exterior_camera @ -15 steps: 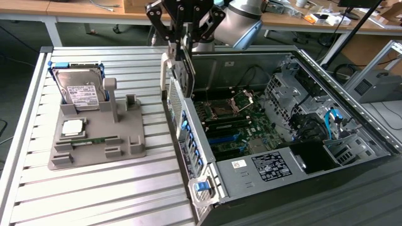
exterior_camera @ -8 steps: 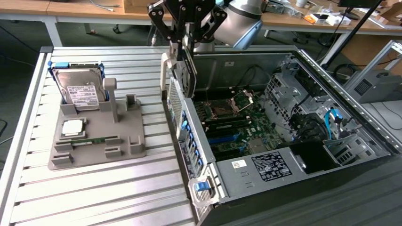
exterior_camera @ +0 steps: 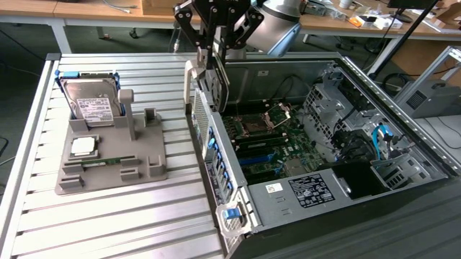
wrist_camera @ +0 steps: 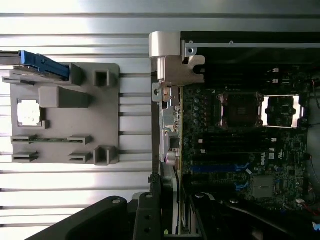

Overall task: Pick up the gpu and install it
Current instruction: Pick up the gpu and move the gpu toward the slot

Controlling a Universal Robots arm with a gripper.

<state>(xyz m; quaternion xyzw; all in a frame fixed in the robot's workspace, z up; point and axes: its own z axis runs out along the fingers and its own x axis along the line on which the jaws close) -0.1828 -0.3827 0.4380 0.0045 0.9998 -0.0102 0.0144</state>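
Gripper: the gripper (exterior_camera: 216,54) hangs over the rear edge of the open case (exterior_camera: 403,124), near the top of the exterior view; in the wrist view its black fingers (wrist_camera: 145,217) frame a thin card.
Jaws: clamped on the gpu, one finger on each flat face.
Gpu: the gpu (exterior_camera: 218,86) hangs upright and edge-on below the fingers, clear of the table (exterior_camera: 108,226). Its lower end is just inside the rear wall of the case, above the board (exterior_camera: 273,145). In the wrist view the gpu (wrist_camera: 172,195) runs as a narrow strip along the case's rear wall, beside the expansion slots.
Seating: cannot tell whether the card's edge touches a slot.
Case: lies on its side, open, on the exterior view's right. The socket (exterior_camera: 256,125) is uncovered, and the power supply (exterior_camera: 303,191) sits at the near end.
Latch: a pale latch (exterior_camera: 191,78) stands at the rear wall, just beside the gpu.
Holder: a grey holder (exterior_camera: 108,162) sits on the table, on the exterior view's left, well apart from the gripper.
Holder contents: hard drive (exterior_camera: 90,102) upright at the far end, a square chip (exterior_camera: 83,145) lying flat, and a memory stick (exterior_camera: 101,161) lying along a groove.
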